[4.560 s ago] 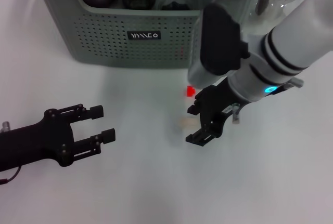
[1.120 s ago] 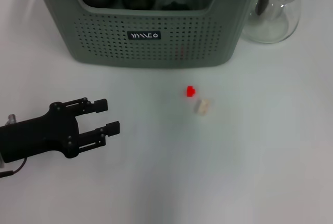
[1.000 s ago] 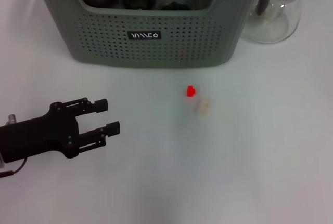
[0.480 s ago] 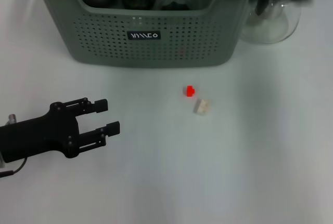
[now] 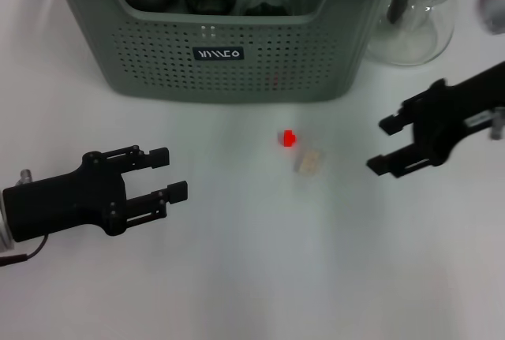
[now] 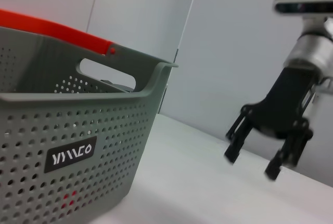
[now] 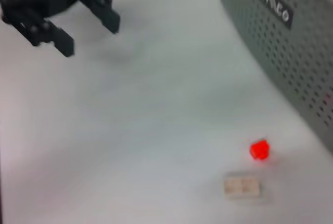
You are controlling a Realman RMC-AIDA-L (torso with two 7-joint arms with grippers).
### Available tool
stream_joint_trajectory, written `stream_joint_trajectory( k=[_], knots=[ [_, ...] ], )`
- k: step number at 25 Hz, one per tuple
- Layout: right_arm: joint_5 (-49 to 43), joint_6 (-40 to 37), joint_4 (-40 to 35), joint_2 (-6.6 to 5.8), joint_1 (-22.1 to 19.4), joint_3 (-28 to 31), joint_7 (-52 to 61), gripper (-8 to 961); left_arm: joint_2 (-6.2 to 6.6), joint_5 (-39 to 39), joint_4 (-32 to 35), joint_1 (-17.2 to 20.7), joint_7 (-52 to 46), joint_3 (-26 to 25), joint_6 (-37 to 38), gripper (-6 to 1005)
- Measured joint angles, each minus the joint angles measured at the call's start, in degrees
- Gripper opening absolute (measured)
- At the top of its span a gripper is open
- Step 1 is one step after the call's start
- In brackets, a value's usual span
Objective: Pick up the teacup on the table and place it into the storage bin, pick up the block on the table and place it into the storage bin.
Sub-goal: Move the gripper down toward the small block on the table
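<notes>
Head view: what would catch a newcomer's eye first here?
Probably the tiny red block on the white table, beside a pale beige block, just in front of the grey-green storage bin. Two open black grippers flank them: the left gripper and the right gripper.

A plain white, matte table top [image 5: 252, 277] is seen across the whole head view, evenly lit, with faint soft shadows. Behind it, in the left wrist view, a pale grey-white panelled wall [image 6: 145, 16] is shown, divided by thin vertical seams. Floor and windows are not shown.
</notes>
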Motion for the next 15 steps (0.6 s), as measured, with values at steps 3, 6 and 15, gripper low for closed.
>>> stream_joint_trajectory(
  k=[3, 6, 15],
  knots=[
    [-0.16, 5.53, 2.89, -0.05, 1.04, -5.46, 2.45, 701, 0.0, 0.01, -0.21, -0.05, -0.01, 0.06, -0.31, 633],
    [-0.38, 9.32, 5.76, -0.18, 3.07, -9.6, 6.81, 692, 0.0, 0.03, -0.3, 0.15, -0.02, 0.03, -0.42, 633],
    [-3.71, 16.96, 15.18, 0.14, 8.59, -17.73, 12.06, 552, 0.0, 0.03, -0.31, 0.09, -0.02, -0.08, -0.42, 633]
  ],
)
